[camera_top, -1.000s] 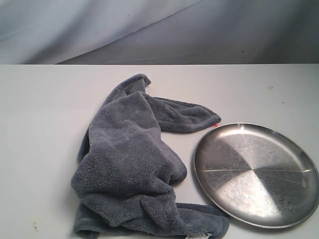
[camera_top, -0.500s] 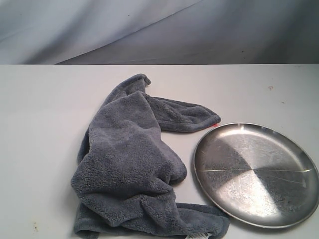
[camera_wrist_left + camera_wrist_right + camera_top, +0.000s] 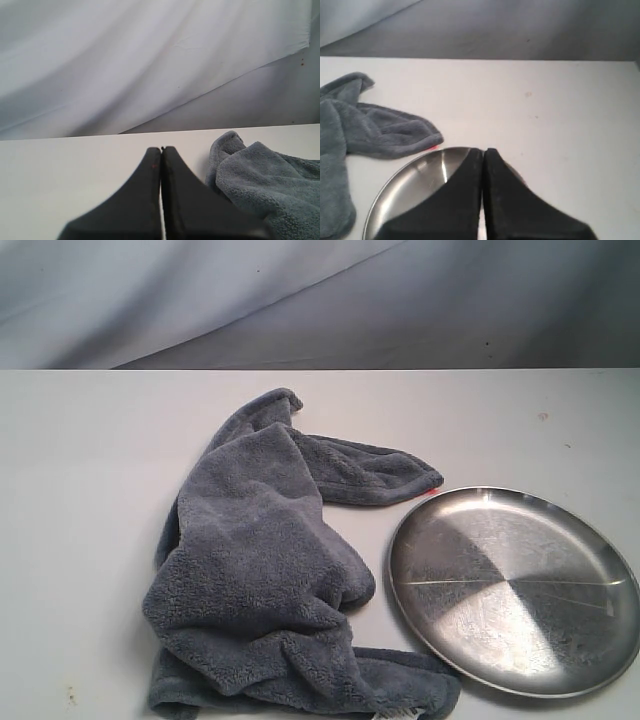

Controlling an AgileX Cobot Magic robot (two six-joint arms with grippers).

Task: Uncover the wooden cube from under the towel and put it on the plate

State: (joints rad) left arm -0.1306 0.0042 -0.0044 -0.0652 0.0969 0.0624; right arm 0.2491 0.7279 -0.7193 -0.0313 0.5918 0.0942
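Observation:
The blue-grey towel (image 3: 265, 570) lies crumpled in a mound on the white table, left of the silver plate (image 3: 515, 590). No wooden cube shows; the towel hides whatever is under it. Neither arm appears in the exterior view. In the left wrist view my left gripper (image 3: 161, 150) is shut with nothing in it, and the towel (image 3: 270, 180) lies well beyond and below its fingers, to the right. My right gripper (image 3: 483, 151) is shut and empty too, held up short of the plate (image 3: 415, 190), with the towel's end (image 3: 380, 130) and its red tag (image 3: 432, 147) beyond the rim.
The table (image 3: 80, 490) is white with a few small marks. A pale draped backdrop (image 3: 320, 300) hangs behind its far edge. The plate holds nothing.

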